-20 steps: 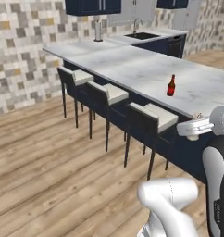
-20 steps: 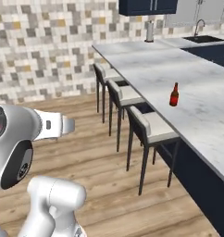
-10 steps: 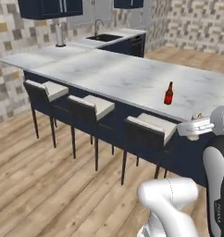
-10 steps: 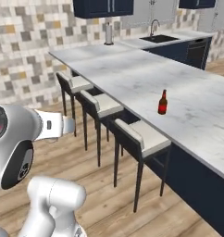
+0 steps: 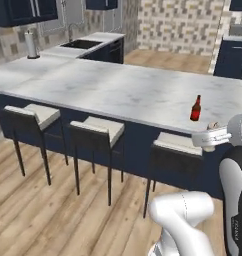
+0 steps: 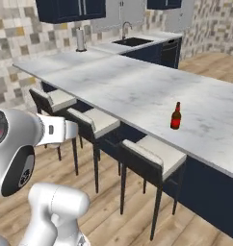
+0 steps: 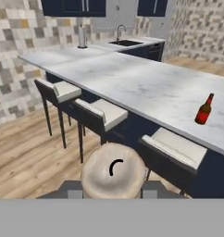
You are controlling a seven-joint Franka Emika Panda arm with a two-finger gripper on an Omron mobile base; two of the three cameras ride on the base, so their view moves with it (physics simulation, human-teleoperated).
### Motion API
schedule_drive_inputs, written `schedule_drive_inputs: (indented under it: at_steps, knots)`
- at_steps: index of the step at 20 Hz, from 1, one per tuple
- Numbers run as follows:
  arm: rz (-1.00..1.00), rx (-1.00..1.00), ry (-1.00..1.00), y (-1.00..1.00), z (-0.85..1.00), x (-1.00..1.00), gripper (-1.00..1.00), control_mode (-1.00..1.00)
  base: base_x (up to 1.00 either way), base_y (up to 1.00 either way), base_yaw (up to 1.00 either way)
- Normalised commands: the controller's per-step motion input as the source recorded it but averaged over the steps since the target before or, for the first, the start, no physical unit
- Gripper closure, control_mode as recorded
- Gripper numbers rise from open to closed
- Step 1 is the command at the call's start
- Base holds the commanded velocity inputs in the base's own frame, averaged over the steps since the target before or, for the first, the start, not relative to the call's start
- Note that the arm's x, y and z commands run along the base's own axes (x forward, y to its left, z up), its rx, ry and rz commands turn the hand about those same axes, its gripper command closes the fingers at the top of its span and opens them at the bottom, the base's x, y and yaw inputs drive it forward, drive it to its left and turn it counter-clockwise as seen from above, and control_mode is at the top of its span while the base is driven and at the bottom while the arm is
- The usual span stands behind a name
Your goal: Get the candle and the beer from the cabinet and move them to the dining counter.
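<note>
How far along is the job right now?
Done: the brown glass beer bottle with the red label stands upright on the long white marble dining counter. In hand: the hand view shows the pale beige round candle between the gripper's fingertips, seen end-on. Left: carry the candle over the cushioned stools and set it on the counter.

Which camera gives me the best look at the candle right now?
The hand view: the candle sits large between the gripper fingers, seen top-on, pale and round with a dark curved wick. In the left base view a small pale bit shows at the arm's end; whether that is the candle I can't tell.
</note>
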Motion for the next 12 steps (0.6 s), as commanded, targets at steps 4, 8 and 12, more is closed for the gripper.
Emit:
schedule_drive_inputs:
  at_steps: [4,8,12]
  knots:
    - [0.00,0.00,0.00,0.00,0.00,0.00,1.00,1.00,0.68,0.59,-0.41]
    - [0.00,0.00,0.00,0.00,0.00,0.00,1.00,1.00,0.63,0.62,-0.43]
    - [0.00,0.00,0.00,0.00,0.00,0.00,1.00,1.00,0.63,0.57,-0.43]
